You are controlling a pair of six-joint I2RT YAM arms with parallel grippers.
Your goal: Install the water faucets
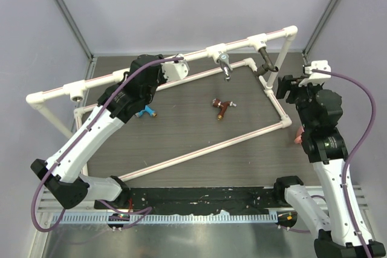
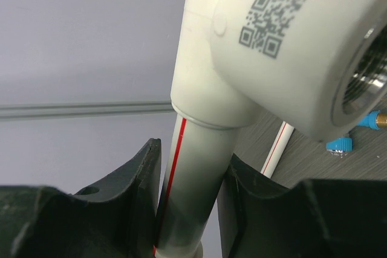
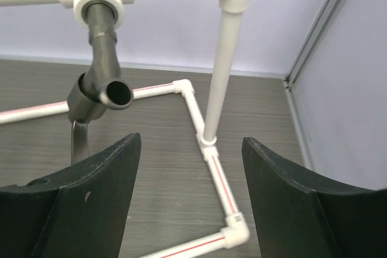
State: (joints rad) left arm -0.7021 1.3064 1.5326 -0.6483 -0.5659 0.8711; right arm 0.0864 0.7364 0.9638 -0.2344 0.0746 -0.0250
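Left gripper (image 2: 193,167) jaws clamped on the 11 o'clock pipe (image 2: 195,137), right gripper (image 3: 190,167) jaws apart, empty. If that clamp slips, the pipe could twist.

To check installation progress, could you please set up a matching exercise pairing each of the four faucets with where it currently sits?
Things:
1. dark blackish lever-handled faucet
2. shiny chrome faucet
3. red-brown faucet
4. blue faucet

Places:
A. lying loose on the left part of the dark table
B. fitted into the top rail of the white pipe frame, near its right corner
C. lying loose near the table's middle
D. fitted into the same rail, near its middle

Pairs: 1-B, 2-D, 3-C, 4-A
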